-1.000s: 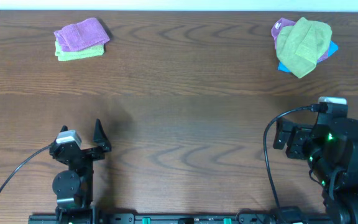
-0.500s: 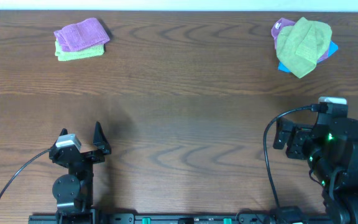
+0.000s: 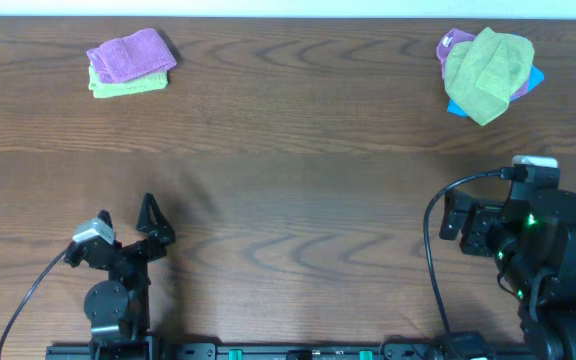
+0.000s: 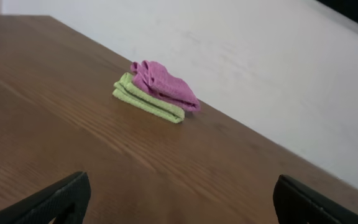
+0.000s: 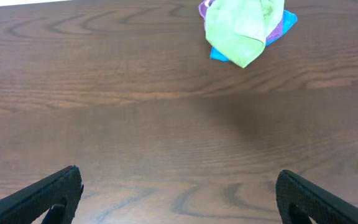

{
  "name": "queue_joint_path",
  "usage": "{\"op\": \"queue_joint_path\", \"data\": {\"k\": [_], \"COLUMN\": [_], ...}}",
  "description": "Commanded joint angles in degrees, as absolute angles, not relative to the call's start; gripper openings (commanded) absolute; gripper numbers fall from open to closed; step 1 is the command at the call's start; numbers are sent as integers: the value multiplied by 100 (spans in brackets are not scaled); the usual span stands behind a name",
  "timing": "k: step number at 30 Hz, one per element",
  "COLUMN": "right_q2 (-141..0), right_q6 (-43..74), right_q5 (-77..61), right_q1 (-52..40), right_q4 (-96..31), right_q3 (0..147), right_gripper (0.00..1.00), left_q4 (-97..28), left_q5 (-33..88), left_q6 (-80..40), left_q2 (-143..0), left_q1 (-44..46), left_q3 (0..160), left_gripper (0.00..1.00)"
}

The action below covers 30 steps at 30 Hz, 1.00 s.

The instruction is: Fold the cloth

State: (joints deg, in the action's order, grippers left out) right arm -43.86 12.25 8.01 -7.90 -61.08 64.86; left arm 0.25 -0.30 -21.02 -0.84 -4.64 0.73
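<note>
Spanning the whole view, the wooden bench (image 3: 298,160) carries two groups of cloths. The right end effector (image 5: 180,191) and left end effector (image 4: 185,200) sit at its near edge, fingers spread wide, holding nothing. Far right: a rumpled green cloth (image 3: 486,70) tops an unfolded cloth pile (image 3: 455,45). Far left: a folded purple cloth (image 3: 128,53) rests on a folded green cloth (image 3: 126,88).
</note>
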Motion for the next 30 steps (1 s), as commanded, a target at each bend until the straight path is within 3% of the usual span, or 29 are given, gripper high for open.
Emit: {"op": "queue_joint_path", "data": {"k": [1, 8, 30], "right_q2": [-4388, -4388, -4388], "right_q6": [1326, 1326, 1326], "right_q5": [878, 880, 878], "right_q1": [-827, -827, -827], "right_q4": [-6117, -6117, -6117], "right_q3": [6490, 6490, 6490], "right_gripper": [99, 99, 99], "left_q4": [-213, -434, -432], "left_q5": [106, 104, 106], "left_q6": [-1186, -272, -274], "left_q2": [-21, -25, -25], "left_q1": [-458, -449, -449], "left_q3": [27, 27, 27], "left_gripper": [95, 95, 95]}}
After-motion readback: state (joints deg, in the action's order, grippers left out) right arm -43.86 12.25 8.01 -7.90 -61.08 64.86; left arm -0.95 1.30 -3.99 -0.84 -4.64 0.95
